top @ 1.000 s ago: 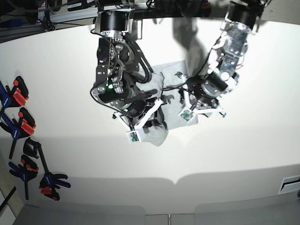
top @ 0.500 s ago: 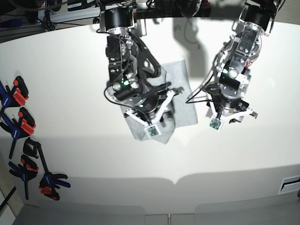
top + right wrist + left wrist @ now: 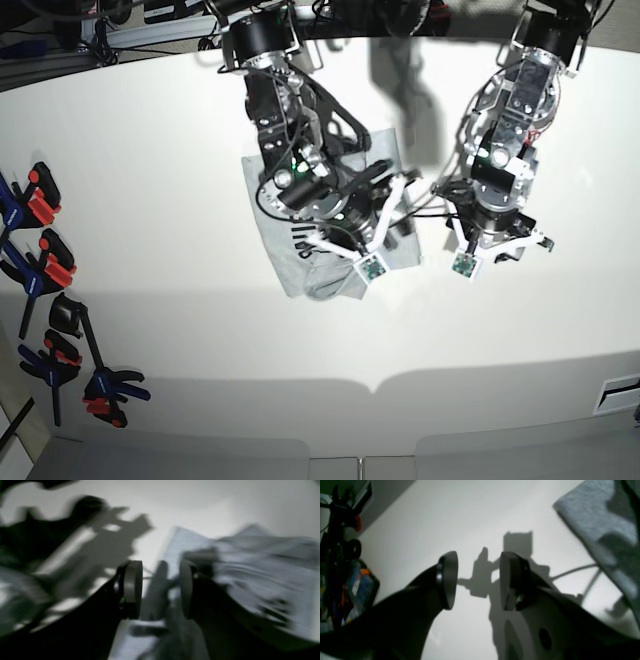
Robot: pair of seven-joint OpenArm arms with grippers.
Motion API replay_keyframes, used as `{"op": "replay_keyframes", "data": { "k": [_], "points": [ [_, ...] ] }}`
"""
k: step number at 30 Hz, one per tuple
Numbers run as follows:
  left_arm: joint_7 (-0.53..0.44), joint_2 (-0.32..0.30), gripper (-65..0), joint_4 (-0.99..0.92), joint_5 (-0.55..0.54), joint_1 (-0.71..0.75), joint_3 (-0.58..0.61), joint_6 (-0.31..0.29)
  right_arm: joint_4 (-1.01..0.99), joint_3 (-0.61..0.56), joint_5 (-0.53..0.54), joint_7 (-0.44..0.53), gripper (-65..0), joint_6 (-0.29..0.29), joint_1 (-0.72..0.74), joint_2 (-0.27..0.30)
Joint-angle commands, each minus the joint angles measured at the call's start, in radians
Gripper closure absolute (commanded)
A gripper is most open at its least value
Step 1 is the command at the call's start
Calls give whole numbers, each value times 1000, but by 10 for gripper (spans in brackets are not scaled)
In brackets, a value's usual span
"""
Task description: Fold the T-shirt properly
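Since half a second ago, black lettering has come into view on the T-shirt (image 3: 300,225), now a wider folded shape at centre frame in the base view, and the right gripper (image 3: 385,215) has swung toward its right edge. Nearest the bottom left of that view, a row of clamps (image 3: 50,330) lies on the white table (image 3: 150,150), well apart from the cloth. At centre right, the left gripper (image 3: 478,580) hangs over bare table just beside the shirt's edge, jaws apart and empty. The right gripper, jaws also parted with nothing between them, hovers over the grey fabric; its wrist view is blurred, so contact with the cloth is uncertain. The shirt looks light, soft and limp, likely to sag and slide on the smooth surface. A pinch at a corner or along a folded edge, catching all layers, seems the soundest hold.
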Motion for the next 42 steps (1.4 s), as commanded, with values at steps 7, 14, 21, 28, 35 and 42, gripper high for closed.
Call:
{"op": "replay_keyframes", "data": {
  "k": [7,14,21,28,35,42],
  "points": [
    [-19,-1,-256,19,9,-19,-5,10,29,124,-23,1,-231,-75,10,-8],
    [-20,0,-256,19,9,-19,-5,10,-48,243,57,8,-231,-80,-32,-8],
    [-23,-1,-256,19,-2,-19,-5,10,-130,169,226,-21,-231,-10,-30,-8],
    [-27,-1,-256,19,-2,-19,-5,10,-110,-37,286,-24,-231,-9,-6,-8],
    [-26,-1,-256,19,-2,-19,-5,10,-110,-115,259,13,-231,12,-6,-8],
    [-23,-1,-256,19,-2,-19,-5,10,-68,-16,33,29,-153,-93,-14,-8]
  ]
}}
